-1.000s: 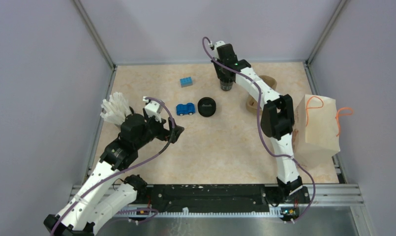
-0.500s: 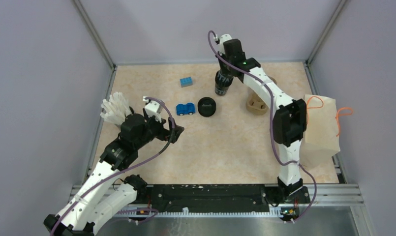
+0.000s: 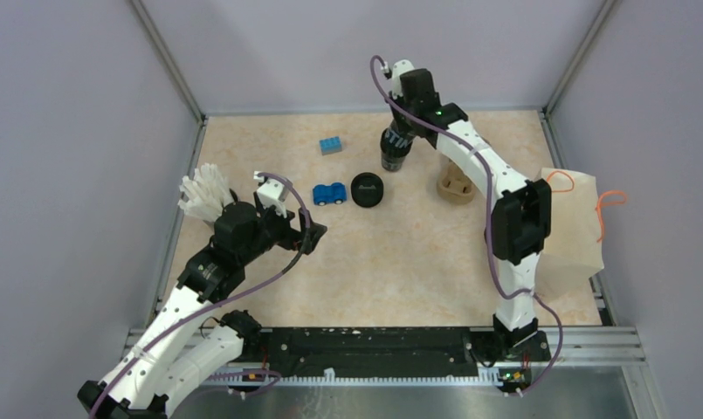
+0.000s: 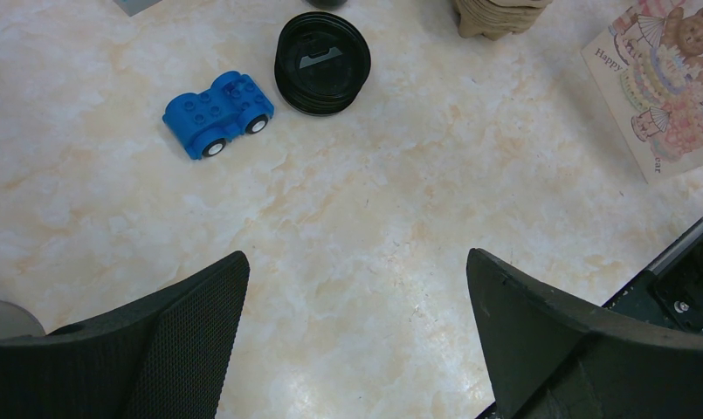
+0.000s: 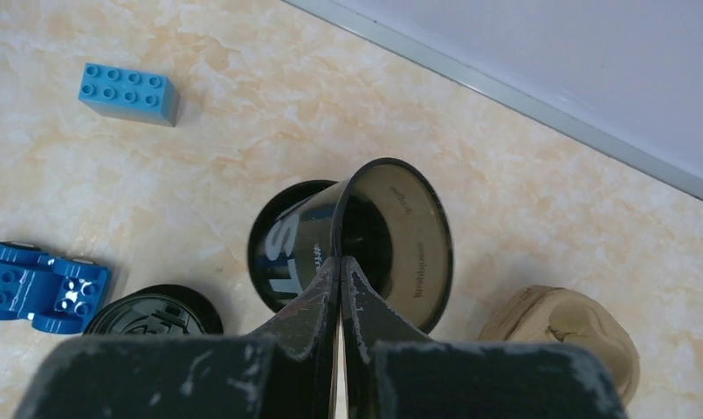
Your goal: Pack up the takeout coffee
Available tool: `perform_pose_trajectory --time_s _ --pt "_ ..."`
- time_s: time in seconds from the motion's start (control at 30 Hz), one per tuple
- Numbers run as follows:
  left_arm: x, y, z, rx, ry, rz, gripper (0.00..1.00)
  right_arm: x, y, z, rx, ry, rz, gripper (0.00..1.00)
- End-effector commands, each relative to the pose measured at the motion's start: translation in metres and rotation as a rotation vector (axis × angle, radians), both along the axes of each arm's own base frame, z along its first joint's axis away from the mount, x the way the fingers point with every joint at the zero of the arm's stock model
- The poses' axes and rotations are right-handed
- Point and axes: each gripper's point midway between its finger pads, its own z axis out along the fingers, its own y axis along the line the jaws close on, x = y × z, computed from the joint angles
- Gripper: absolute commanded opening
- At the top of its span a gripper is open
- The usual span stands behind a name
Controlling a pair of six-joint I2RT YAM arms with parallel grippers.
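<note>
Right claw (image 5: 341, 262) clenched on small black disposable cup (image 5: 402, 234) rim, frame centre; carry upright, lower straight into brown pulp carrier (image 5: 561, 336) lower right.

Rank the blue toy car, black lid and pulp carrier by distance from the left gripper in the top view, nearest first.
From the left gripper:
1. Blue toy car, just beyond it.
2. Black lid, right of the car.
3. Pulp carrier, farthest to the right.

The black cup (image 5: 295, 253), white-lettered, tilts with its rim pinched in the right claw (image 5: 340, 266); its flat lid (image 3: 368, 189) lies on the desk (image 3: 400, 253).
</note>
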Motion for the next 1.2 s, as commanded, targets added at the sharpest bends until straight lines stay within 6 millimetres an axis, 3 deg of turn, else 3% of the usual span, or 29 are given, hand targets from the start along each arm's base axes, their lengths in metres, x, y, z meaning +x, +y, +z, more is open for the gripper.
perform_pose_trajectory --time_s 0.0,0.3,0.43,0.47,0.57,0.63,1.17 --pt "0.004 -0.003 0.009 -0.012 -0.044 -0.005 0.99 -0.010 -0.014 0.071 0.040 -0.137 -0.007 0.00" --pt "0.005 -0.002 0.008 -0.007 -0.042 0.001 0.99 -0.022 -0.019 0.092 0.035 -0.160 0.004 0.00" --pt "0.006 -0.002 0.008 -0.007 -0.041 0.003 0.99 -0.030 -0.016 0.089 0.031 -0.139 0.045 0.00" --pt "0.006 -0.001 0.008 -0.008 -0.041 0.004 0.99 -0.029 -0.017 0.086 0.027 -0.143 0.045 0.05" --pt "0.005 -0.001 0.008 -0.008 -0.040 0.003 0.99 -0.029 -0.008 0.079 0.059 -0.121 0.108 0.41" --pt "0.005 -0.001 0.007 -0.006 -0.040 0.006 0.99 -0.027 -0.001 0.073 0.099 -0.093 0.154 0.49" --pt "0.007 0.001 0.005 0.002 -0.038 0.018 0.99 0.003 0.005 0.030 0.187 0.057 0.234 0.53"
